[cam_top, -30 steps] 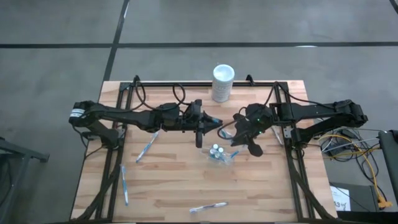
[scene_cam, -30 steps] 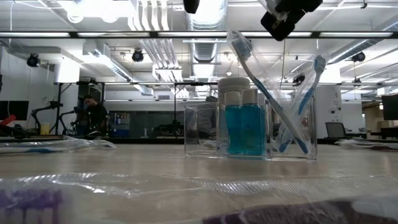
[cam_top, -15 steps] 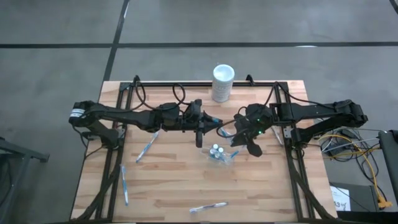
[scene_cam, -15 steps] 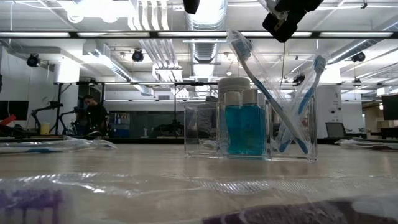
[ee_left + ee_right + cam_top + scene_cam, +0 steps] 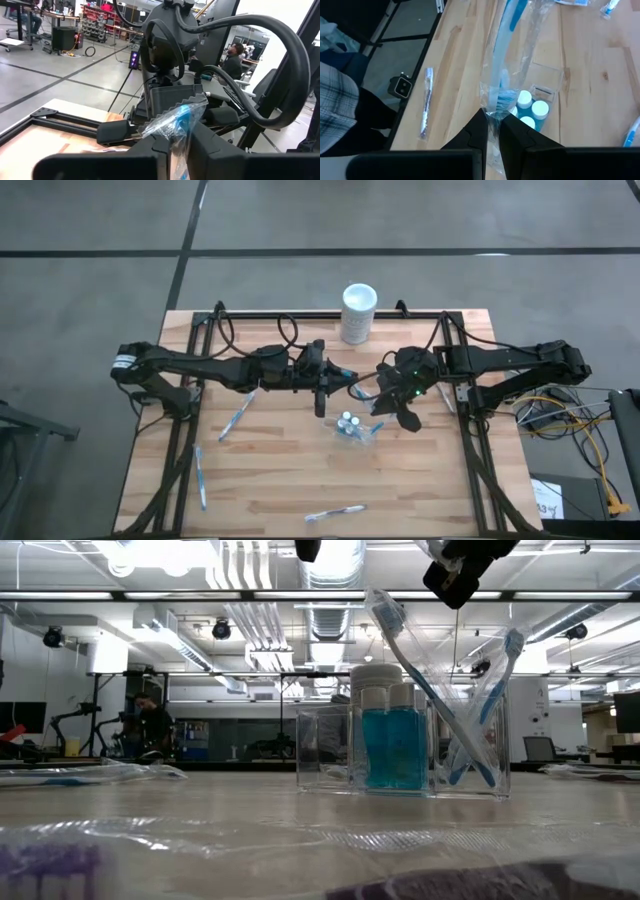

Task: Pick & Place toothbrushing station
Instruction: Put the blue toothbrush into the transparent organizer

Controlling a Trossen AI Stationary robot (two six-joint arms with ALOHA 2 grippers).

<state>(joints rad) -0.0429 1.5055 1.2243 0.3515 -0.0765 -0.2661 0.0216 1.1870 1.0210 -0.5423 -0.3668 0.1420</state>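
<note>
Along the left side of the table (image 5: 270, 480) several wrapped toothbrushes lie flat and apart: one near the left edge (image 5: 200, 476), one angled beside the left arm (image 5: 237, 417), and one near the front edge (image 5: 335, 512), apparently spread out so each can be taken singly. The left gripper (image 5: 342, 376) hangs above the middle of the table with its fingers clamped on the clear wrapper of a blue toothbrush (image 5: 176, 122), which sticks out toward the other arm; it seems to be a handover or a joint unwrapping. At the back edge stands a white cylinder (image 5: 358, 313), out of the way. Just in front of the grippers sits the clear holder (image 5: 402, 745), upright, with teal bottles (image 5: 392, 740) in its middle compartment and toothbrushes leaning in the one beside it. The right gripper (image 5: 385, 395) hovers over it, fingers pinched together on the wrapper of the same toothbrush (image 5: 506, 45) the left one holds, probably lining it up to drop in.
</note>
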